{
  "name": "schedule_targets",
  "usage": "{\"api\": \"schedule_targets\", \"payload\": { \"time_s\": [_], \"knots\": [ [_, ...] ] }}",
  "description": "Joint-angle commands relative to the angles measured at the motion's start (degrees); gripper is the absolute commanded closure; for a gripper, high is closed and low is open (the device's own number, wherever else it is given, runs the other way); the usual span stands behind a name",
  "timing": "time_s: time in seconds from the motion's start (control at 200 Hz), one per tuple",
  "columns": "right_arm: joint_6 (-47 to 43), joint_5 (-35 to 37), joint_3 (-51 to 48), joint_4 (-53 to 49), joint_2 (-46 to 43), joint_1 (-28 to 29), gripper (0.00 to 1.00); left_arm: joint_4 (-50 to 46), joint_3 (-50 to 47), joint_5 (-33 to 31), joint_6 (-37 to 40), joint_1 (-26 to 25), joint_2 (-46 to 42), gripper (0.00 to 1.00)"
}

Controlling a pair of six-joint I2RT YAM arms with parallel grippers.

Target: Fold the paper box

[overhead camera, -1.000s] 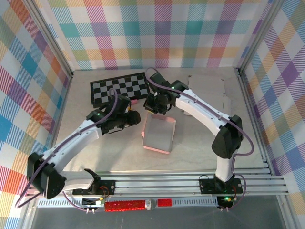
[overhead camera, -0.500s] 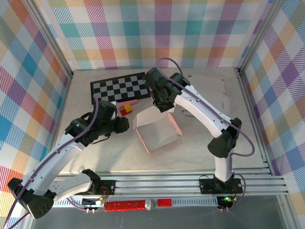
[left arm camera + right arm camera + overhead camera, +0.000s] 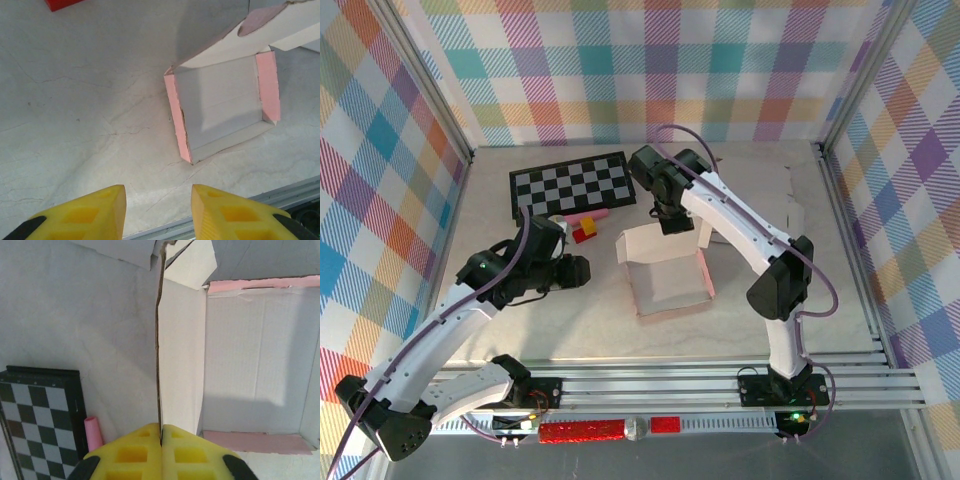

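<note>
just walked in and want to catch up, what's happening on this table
The right gripper is pinched shut on the upright far flap of the paper box, which sits open-topped in the middle of the table with its side walls up. The left gripper hangs open off to the box's left, holding nothing.

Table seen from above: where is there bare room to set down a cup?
Free: the table strip between the paper box and the near rail, and the near-right corner beyond the right arm. Crowded: between the chessboard, the small blocks, the open left gripper and the right gripper pinching the box's back wall.
</note>
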Motion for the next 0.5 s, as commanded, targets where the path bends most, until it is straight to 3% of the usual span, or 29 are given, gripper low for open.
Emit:
{"api": "schedule_targets", "payload": {
  "time_s": [0.0, 0.18, 0.32, 0.495],
  "knots": [
    [6.5, -1.3, -3.0, 1.9, -1.5, -0.3, 0.85, 0.0, -1.0, 1.7, 1.0, -0.2, 1.1, 0.62],
    [-0.8, -1.9, -10.0, 8.1, -6.0, -1.8, 0.72, 2.2, -0.2, 2.8, 1.7, -0.2, 4.1, 0.60],
    [-12.2, 0.2, -12.8, 11.7, -10.4, -3.4, 0.60, 4.5, 0.5, 4.8, 2.7, -0.2, 7.1, 0.59],
    [-40.4, -2.0, -20.7, 24.1, -20.1, -7.4, 0.40, 6.4, 3.4, 5.6, 5.8, -0.3, 11.7, 0.57]
  ]
}}
